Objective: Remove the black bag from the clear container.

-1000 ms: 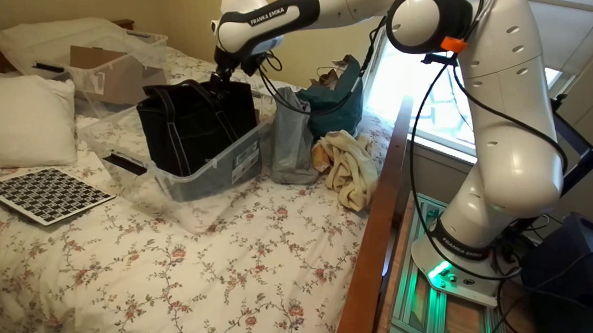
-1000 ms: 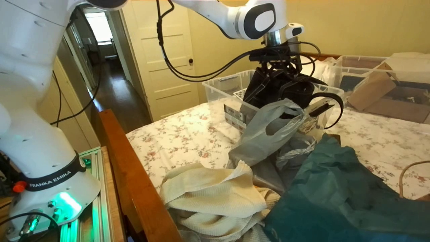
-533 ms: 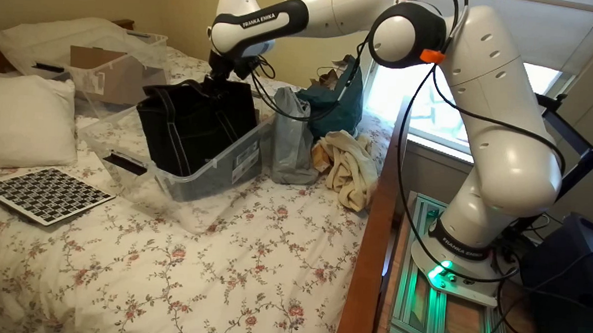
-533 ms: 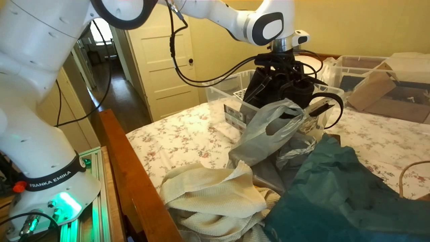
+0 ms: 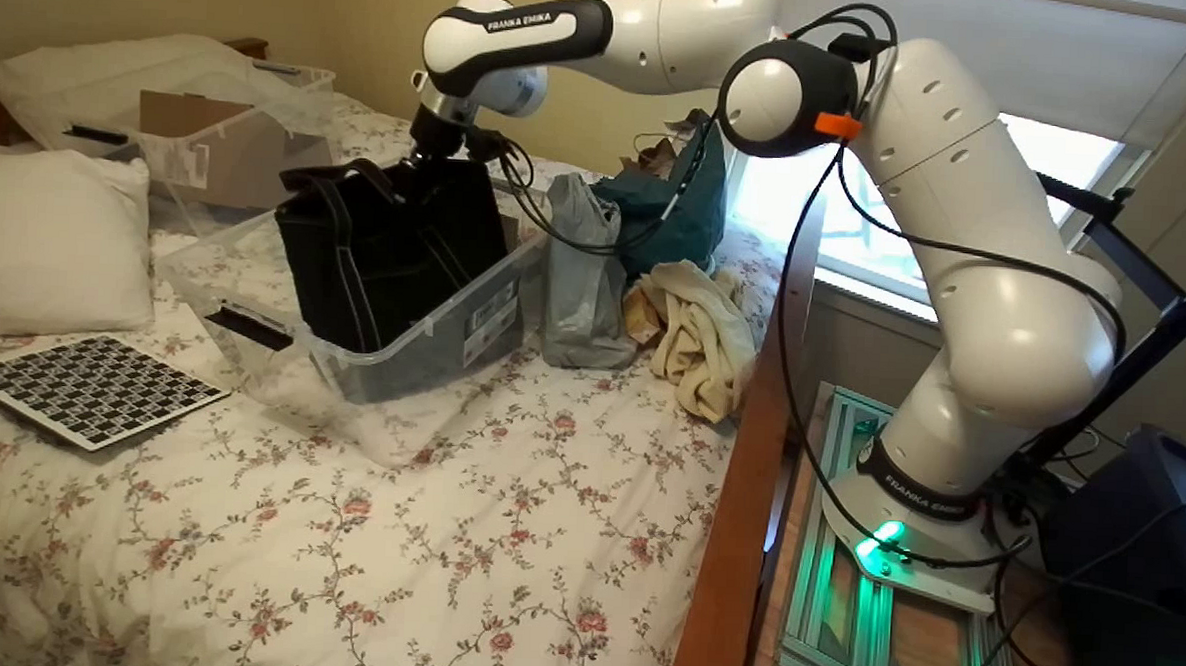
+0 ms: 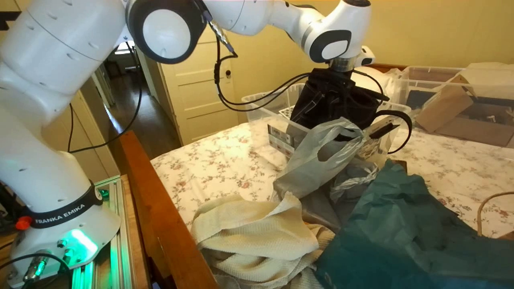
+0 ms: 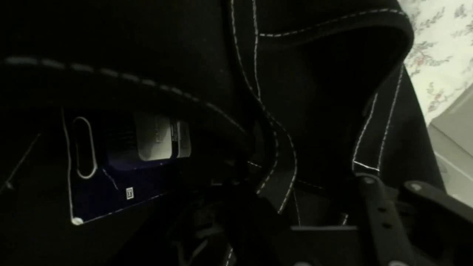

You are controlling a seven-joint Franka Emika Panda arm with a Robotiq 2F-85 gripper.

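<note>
The black bag (image 5: pixel 386 254) stands upright, tilted, in the clear container (image 5: pixel 432 351). Its upper half rises above the rim, and it also shows in an exterior view (image 6: pixel 333 106). One black handle loop hangs over the container's side (image 6: pixel 407 128). My gripper (image 5: pixel 430 161) is down at the bag's top. In the wrist view the gripper's fingers (image 7: pixel 303 184) look apart, with a white-stitched strap of the bag (image 7: pixel 282 162) passing between them. The left finger is very dark against the fabric. The fingertips are hidden by the bag in both exterior views.
A grey plastic bag (image 5: pixel 585 283), a teal bag (image 5: pixel 684 202) and a cream cloth (image 5: pixel 698 343) lie beside the container. A second clear bin with cardboard (image 5: pixel 220 157), a pillow (image 5: pixel 46 244) and a checkered board (image 5: pixel 90 391) are on the bed. A wooden bed rail (image 5: pixel 746 500) runs along the robot's side.
The arm has reached farther out and my gripper has come down deeper into the bag's top, tilting slightly. The bag's top and handle shifted slightly; the bag and container stayed in place.
</note>
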